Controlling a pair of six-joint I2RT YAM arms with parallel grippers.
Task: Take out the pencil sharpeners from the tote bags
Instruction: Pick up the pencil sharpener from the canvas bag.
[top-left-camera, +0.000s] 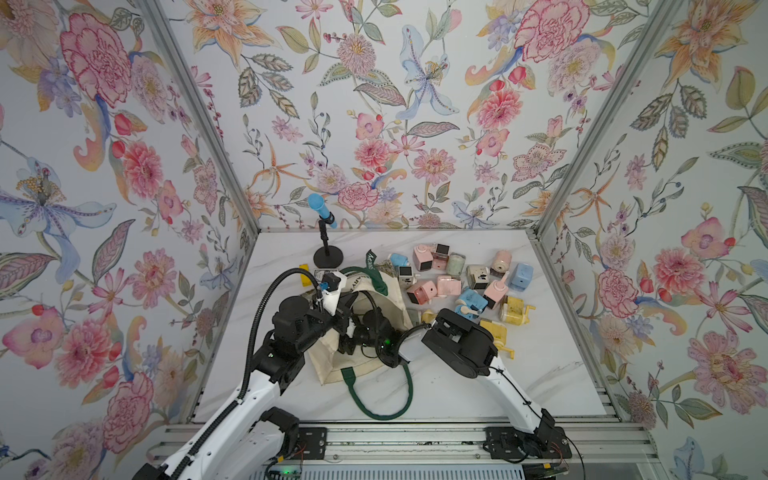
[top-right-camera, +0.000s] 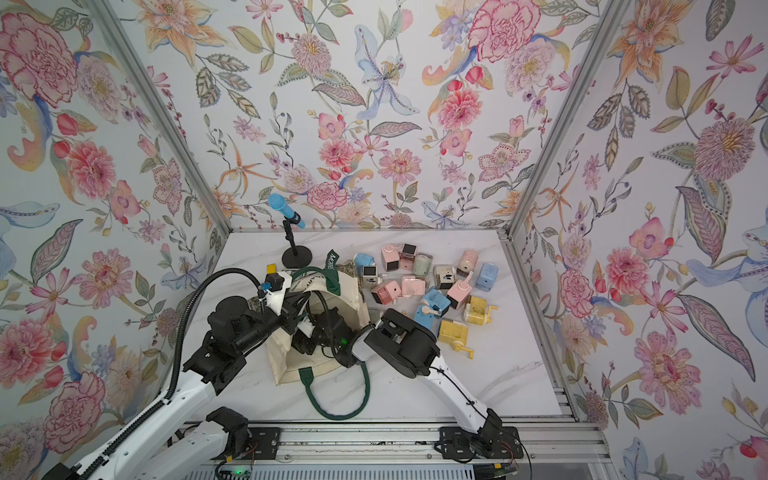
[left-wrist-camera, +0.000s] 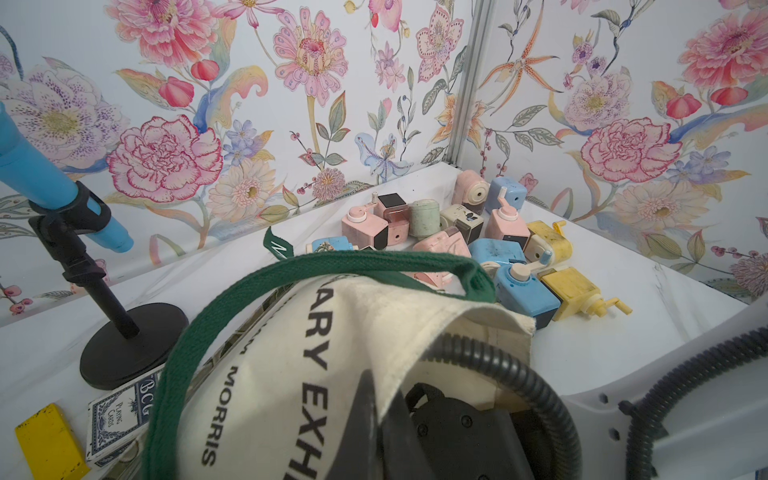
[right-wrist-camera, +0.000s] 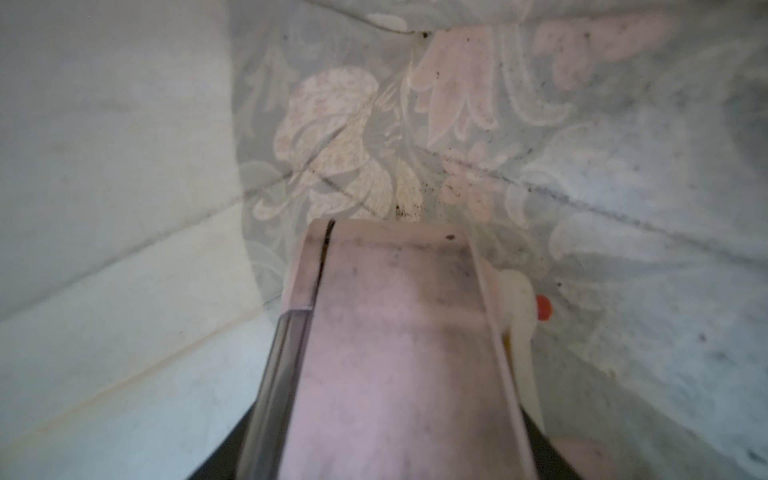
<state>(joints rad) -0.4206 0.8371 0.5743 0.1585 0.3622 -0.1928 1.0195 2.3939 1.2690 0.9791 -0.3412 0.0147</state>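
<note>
The cream tote bag (top-left-camera: 328, 365) (top-right-camera: 282, 365) lies open-mouthed at mid-table, with dark lettering (left-wrist-camera: 316, 374). My left gripper (left-wrist-camera: 379, 411) is shut on the bag's upper rim cloth and holds the mouth up. The right arm (top-left-camera: 457, 345) reaches into the bag. Inside, my right gripper (right-wrist-camera: 388, 453) is shut on a pink pencil sharpener (right-wrist-camera: 395, 332) with a white crank and a red knob (right-wrist-camera: 542, 308); dark fingers press both its sides. Several pencil sharpeners (top-left-camera: 457, 282) (top-right-camera: 428, 282) (left-wrist-camera: 478, 241), pink, blue, yellow and green, lie heaped to the right of the bag.
A blue microphone (top-left-camera: 320, 208) on a black stand base (top-left-camera: 328, 257) stands behind the bag. A yellow block (left-wrist-camera: 50, 444) and a card deck (left-wrist-camera: 120, 415) lie at the bag's left. A green handle loop (top-left-camera: 382, 399) trails toward the front edge. Floral walls enclose three sides.
</note>
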